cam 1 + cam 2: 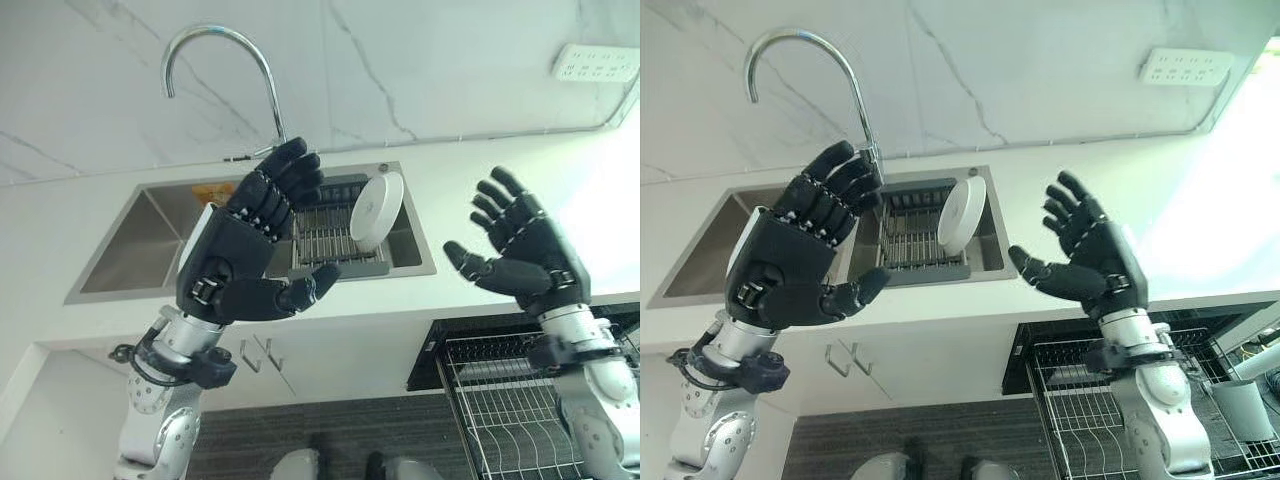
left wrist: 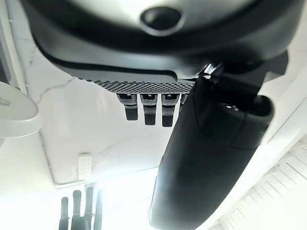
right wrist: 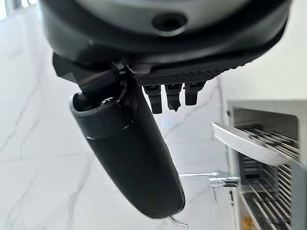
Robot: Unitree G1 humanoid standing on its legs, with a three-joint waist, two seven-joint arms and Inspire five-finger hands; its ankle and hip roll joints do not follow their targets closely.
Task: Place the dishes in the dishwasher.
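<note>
Both hands were raised close before the head camera, palms turned toward each other, with nothing in either. Nearest was the left hand, its fingers spread and nearly straight, the thumb jutting out to the side; it touched nothing and hung in front of the sink. Across from it, well apart, the right hand was likewise spread, fingers loosely fanned and slightly bent, thumb held out, also holding nothing. In each wrist view the hand's own fingertips stood in a short row past the palm with the wall beyond them.

Behind the left hand, a white round dish stood on its edge, tilted, in a dark wire drying rack that sat in the right part of the steel sink. Its surface looked plain and smooth, with a raised foot ring on the face turned to the camera. Neither hand was touching it. A curved chrome tap rose behind the sink against the marble wall, where a white socket strip was fixed. The sink was set in a white bench. Below the bench's edge, at the right, the dishwasher's wire basket was pulled out beneath the right arm; at its right end a grey cup-like holder showed.
</note>
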